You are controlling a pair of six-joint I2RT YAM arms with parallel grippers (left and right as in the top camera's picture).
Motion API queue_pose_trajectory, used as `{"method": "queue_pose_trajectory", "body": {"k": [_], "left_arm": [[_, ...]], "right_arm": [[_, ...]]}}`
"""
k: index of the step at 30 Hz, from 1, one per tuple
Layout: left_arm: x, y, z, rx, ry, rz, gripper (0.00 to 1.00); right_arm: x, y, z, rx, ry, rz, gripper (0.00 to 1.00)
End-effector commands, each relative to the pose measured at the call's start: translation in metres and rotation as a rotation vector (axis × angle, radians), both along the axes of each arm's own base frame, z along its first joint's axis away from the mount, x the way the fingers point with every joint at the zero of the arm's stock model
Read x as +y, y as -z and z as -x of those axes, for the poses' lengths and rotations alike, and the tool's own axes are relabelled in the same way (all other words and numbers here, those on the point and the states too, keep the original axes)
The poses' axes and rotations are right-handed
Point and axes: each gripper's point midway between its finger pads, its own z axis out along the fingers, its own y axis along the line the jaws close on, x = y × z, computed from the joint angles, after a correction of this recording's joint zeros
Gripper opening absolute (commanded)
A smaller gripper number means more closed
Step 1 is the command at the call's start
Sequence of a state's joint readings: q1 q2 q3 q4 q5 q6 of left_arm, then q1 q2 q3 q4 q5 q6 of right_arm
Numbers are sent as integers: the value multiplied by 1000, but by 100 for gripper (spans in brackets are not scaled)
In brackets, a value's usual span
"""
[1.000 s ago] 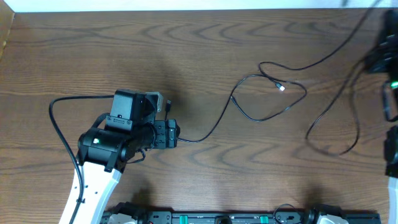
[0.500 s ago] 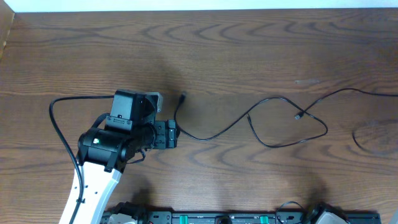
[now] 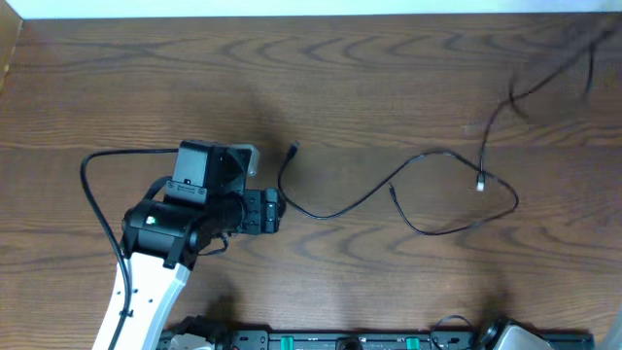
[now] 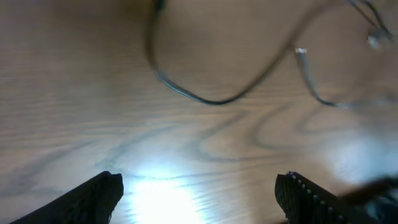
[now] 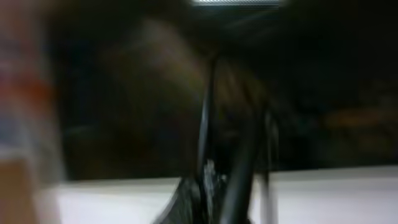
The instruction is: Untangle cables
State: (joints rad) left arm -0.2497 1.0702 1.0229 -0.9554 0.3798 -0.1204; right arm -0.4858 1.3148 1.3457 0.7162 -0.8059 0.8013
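Lying loose on the brown wooden table (image 3: 146, 87), one thin black cable (image 3: 335, 208) is running from a small dark plug (image 3: 293, 148) near the middle of the overhead frame, dipping, rising, then hooking round at centre right. A second thin black cable (image 3: 485, 136), with a pale plug (image 3: 481, 182) sitting inside that hook, is climbing as a blurred strand toward the upper right corner. Whether the two are touching cannot be told.

The left gripper (image 3: 277, 211), left of centre, is standing wide open with nothing in it, just beside the first cable's low bend. The right gripper (image 5: 214, 186) is fully closed and, as far as the blur allows, seems to be pinching the second cable.

The step in hand is probably drawing that pale plug out of the hook. To do it well, the pull should be slow, so that the plug is not snagging, and the open claw could pin the near bend.

Only the overhead view is showing the first cable whole, but it is missing the right gripper. The left wrist view is showing the bare gap between its fingertips (image 4: 102, 193). The right wrist view is giving only dark smeared strands.
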Motion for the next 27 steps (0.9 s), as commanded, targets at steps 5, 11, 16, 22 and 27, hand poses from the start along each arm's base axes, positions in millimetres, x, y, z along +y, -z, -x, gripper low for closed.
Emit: {"method": "queue_pose_trajectory", "body": {"k": [5,11,16,22,27], "left_arm": [[-55,-37,7,-141,342,266,81],[-85,-23,3,-143,460,250,81],[-102,21,-20,-107,451,94,81],[-124,63,-25,-22,499,69,81],[-130,90,-34,18,500,58,81]], "right_arm": [[93,-11,48,57,-506,-4,1],[102,-1,48,104,-545,39,1],[103,1,49,112,-549,50,1],[85,-1,40,120,-489,2,1],[63,0,36,126,-420,-5,1]]}}
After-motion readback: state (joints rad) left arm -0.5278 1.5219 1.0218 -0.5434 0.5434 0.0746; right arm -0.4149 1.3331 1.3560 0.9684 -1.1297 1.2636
